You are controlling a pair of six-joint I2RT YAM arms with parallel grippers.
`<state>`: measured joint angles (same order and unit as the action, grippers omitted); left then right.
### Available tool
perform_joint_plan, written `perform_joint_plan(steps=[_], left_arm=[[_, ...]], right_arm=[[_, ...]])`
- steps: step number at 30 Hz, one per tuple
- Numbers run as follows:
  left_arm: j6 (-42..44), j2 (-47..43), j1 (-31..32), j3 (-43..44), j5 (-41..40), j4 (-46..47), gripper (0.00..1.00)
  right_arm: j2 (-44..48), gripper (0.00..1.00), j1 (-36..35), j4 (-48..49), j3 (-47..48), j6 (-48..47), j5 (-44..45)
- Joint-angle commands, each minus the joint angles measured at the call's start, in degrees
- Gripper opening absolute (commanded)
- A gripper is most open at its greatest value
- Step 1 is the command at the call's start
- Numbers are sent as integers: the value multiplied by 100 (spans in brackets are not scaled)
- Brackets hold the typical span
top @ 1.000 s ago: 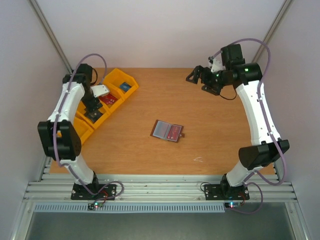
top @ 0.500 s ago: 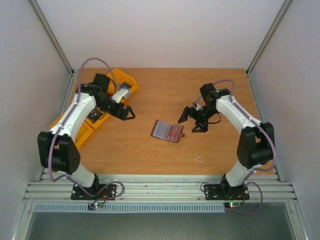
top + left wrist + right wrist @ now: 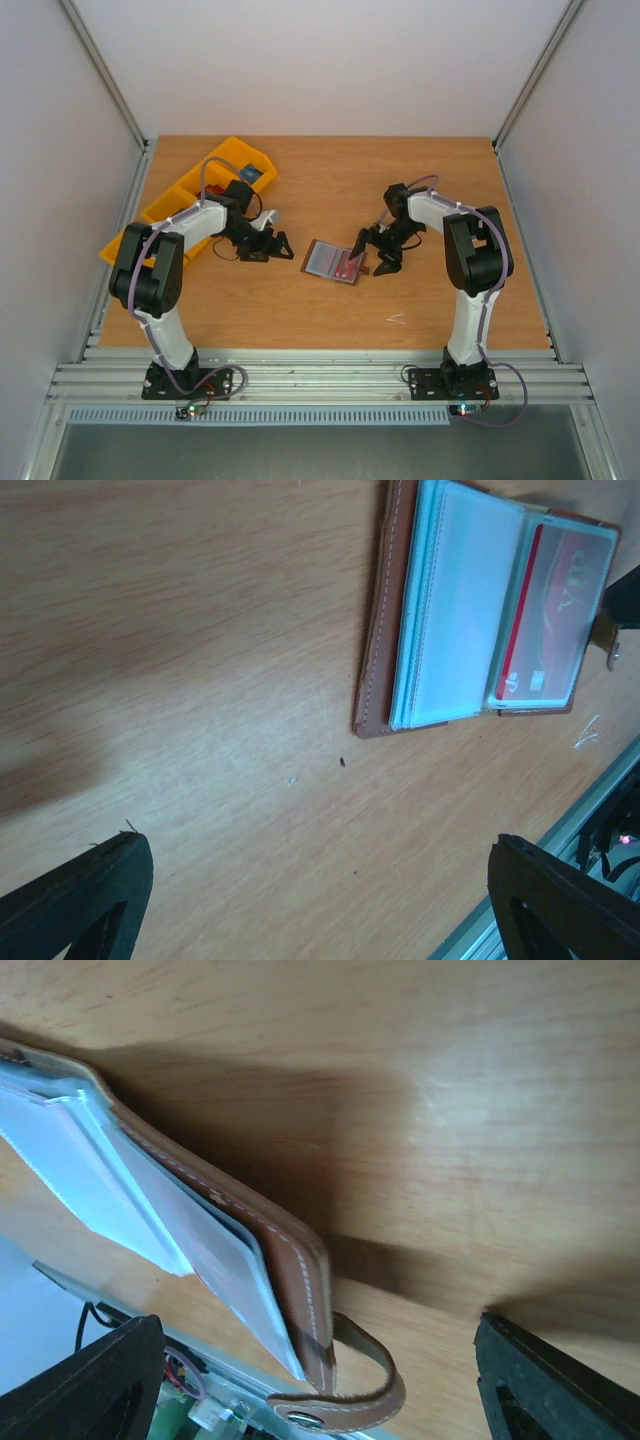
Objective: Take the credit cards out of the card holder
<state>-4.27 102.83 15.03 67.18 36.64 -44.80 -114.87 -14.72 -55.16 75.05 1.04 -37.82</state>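
First grip the right edge of the card holder (image 3: 322, 260), by its clasp, with the right gripper (image 3: 372, 256), then bring in the left gripper; both are spread, empty.

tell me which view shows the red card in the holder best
Left wrist: the card faces the camera, large, behind a clear sleeve of the open holder. The top view shows it only as a small red patch. The right wrist sees the holder edge-on with its clasp, no red visible.
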Motion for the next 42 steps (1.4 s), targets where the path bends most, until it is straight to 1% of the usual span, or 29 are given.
perform_joint_plan(steps=[1, 3, 7, 9, 11, 13, 15, 16, 17, 19, 21, 23, 26, 27, 29, 32, 35, 38, 42], left_arm=[[-220, 245, 134, -59, 118, 475, 92], [-240, 309, 152, -39, 137, 497, 92], [-226, 401, 189, 19, 153, 518, 93], [-194, 434, 206, 39, 155, 522, 93], [-152, 456, 223, 65, 143, 518, 93], [-84, 451, 249, 103, 177, 464, 93], [38, 396, 280, 171, 202, 378, 93], [93, 358, 295, 212, 210, 311, 93], [177, 301, 305, 269, 239, 236, 93], [369, 139, 300, 434, 333, -23, 94], [811, -134, 304, 686, 665, -372, 95], [1228, -432, 295, 886, 1000, -689, 95], [1837, -832, 295, 1330, 1378, -1450, 95], [2075, -980, 293, 1479, 1452, -1756, 95], [2537, -1256, 292, 1788, 1496, -2421, 99], [3126, -1676, 285, 2138, 1396, -3081, 99], [3713, -2028, 290, 2474, 1596, -3669, 99], [3939, -2359, 287, 2738, 1782, -3933, 99], [4161, -2652, 285, 2819, 1907, -4041, 99]], right_arm=[[-308, 84, -33, 348, 137, -387, 20], [-325, 79, -42, 706, 62, -315, -238], [-368, 62, -52, 1253, -62, -164, -630], [-412, 51, -48, 1425, -90, -194, -656], [-488, 42, -48, 1511, -61, -284, -668], [-553, 33, -48, 1554, 15, -375, -864], [-523, 20, -48, 1641, 49, -470, -1017], [-482, 10, -48, 1644, 64, -522, -1066], [-422, 3, -53, 1609, 96, -596, -1114], [-204, 1, -49, 1516, 144, -746, -1276], [149, 1, -48, 1345, 221, -950, -1400], [601, 1, -83, 960, 398, -1307, -1389], [1375, 1, -195, 180, 848, -1882, -1099], [1570, 1, -230, -91, 1029, -2016, -1017], [1911, 1, -342, -630, 1415, -2217, -847], [2293, 1, -544, -1066, 1903, -2424, -833], [2530, 1, -868, -1487, 2484, -2678, -893], [2632, 1, -1297, -1897, 3083, -3019, -1118], [2775, 1, -1447, -1826, 3475, -3054, -1701]])
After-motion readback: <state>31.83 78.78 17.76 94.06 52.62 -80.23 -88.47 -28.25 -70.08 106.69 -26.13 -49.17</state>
